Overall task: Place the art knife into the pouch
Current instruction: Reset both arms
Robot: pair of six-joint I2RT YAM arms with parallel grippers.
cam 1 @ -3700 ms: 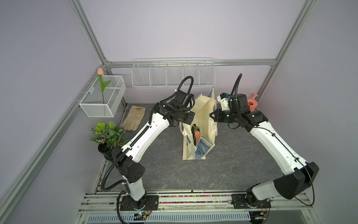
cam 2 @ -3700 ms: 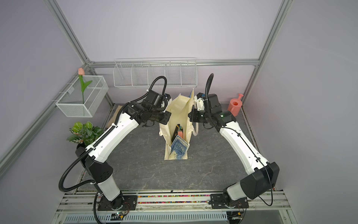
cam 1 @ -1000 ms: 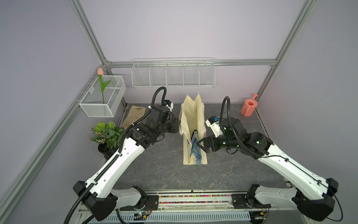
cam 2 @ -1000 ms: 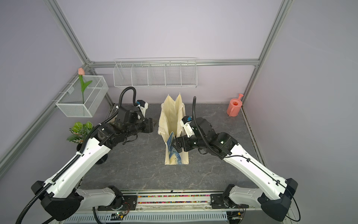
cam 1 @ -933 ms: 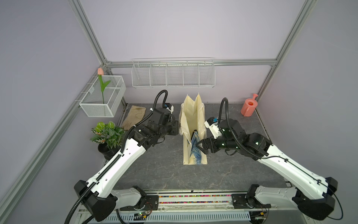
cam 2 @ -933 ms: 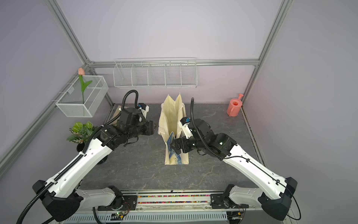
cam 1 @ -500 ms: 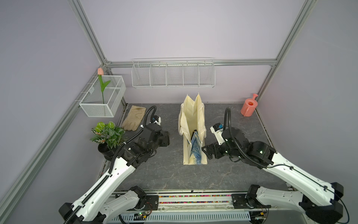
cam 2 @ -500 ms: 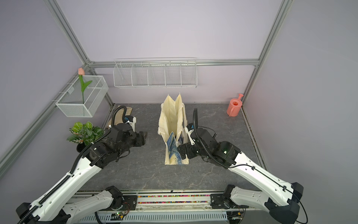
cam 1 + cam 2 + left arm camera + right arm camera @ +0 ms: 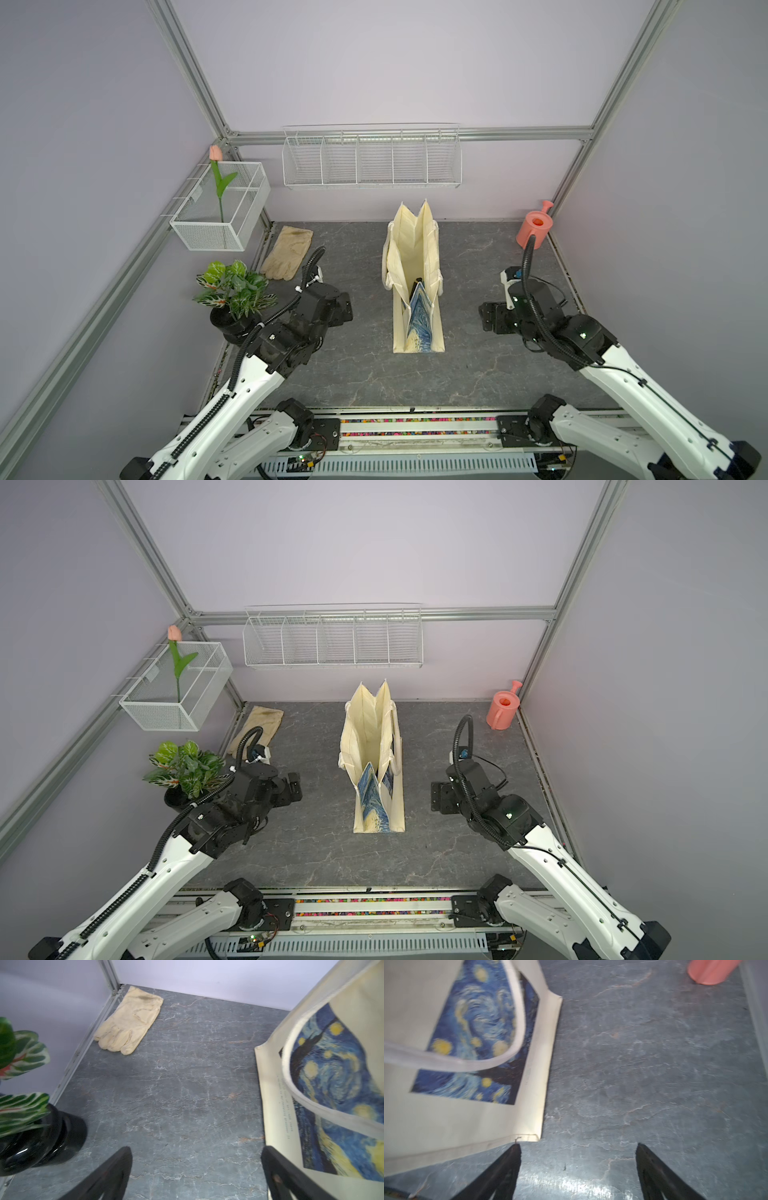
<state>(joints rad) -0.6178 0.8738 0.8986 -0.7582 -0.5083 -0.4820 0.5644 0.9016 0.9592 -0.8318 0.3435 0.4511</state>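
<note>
Left gripper [image 9: 197, 1149] jaws wide apart, empty, over bare table [image 9: 187, 1095] beside pouch [image 9: 409, 249]. Right gripper [image 9: 578, 1145] likewise spread, empty, on the opposite side. Pouch upright mid-table, between arms, neither touching. Dark item [image 9: 417, 286] inside; can't tell if art knife.

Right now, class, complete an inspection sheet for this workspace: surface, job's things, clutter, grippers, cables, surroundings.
Surface: grey marbled tabletop, no spills seen.
Job's things: pouch upright, mouth open; dark object inside, cannot tell whether it is the knife.
Clutter: gloves, potted plant, watering can, all apart from the pouch.
Grippers: left gripper and right gripper open, fingers holding nothing.
Cables: left arm's cable and right arm's cable arch free, snagging nothing.
Surroundings: wire rack and mesh basket with tulip on the walls.
</note>
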